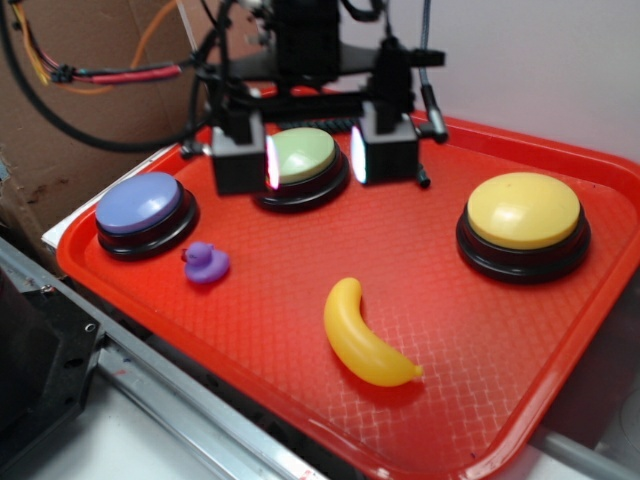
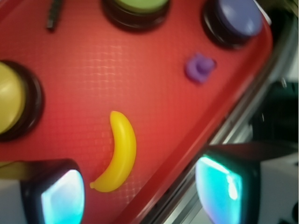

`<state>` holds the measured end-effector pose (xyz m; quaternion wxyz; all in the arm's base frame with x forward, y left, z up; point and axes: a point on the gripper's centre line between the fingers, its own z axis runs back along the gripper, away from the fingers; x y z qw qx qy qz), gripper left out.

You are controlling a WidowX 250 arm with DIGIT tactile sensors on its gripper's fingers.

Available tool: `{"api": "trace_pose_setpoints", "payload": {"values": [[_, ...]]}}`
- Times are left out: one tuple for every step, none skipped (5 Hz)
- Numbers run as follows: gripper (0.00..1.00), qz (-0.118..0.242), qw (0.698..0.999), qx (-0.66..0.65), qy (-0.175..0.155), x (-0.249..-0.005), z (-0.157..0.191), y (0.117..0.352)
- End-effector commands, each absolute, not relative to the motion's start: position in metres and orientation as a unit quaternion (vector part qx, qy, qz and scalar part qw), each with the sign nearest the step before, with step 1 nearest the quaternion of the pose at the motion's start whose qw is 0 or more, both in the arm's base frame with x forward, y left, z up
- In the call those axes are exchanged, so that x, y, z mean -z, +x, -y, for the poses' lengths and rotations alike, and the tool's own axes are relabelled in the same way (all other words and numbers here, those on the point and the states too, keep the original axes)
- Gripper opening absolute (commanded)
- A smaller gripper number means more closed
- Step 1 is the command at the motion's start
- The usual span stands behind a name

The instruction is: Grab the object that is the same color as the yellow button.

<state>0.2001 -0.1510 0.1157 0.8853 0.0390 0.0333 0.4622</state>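
The gripper is held with fingers spread apart and empty, nearly over the banana at the tray's front part. Nothing is grasped yet. The banana lies free near the front edge; the descent and grip remain. A purple duck, purple button and yellow button are clear of the path.

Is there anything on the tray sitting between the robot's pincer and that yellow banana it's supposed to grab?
Nothing visible. The open pincer hangs nearly over the banana, and only empty air lies between it and the banana. The purple duck sits off to one side, clear of the path.
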Motion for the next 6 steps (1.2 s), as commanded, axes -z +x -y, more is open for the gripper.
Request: {"api": "trace_pose_setpoints", "payload": {"values": [[1.0,-0.079,0.893,-0.442,-0.011,-0.051,0.16,0.212],[1.0,-0.069,0.931,-0.359,0.004,-0.019,0.157,0.206],[1.0,-0.063,0.936,-0.345,0.002,-0.011,0.151,0.196],[1.0,-0.067,0.934,-0.352,-0.002,-0.011,0.15,0.193],[0.0,-0.064,0.938,-0.342,0.002,-0.007,0.153,0.193],[0.0,-0.046,0.942,-0.331,0.011,-0.019,0.154,0.196]]}}
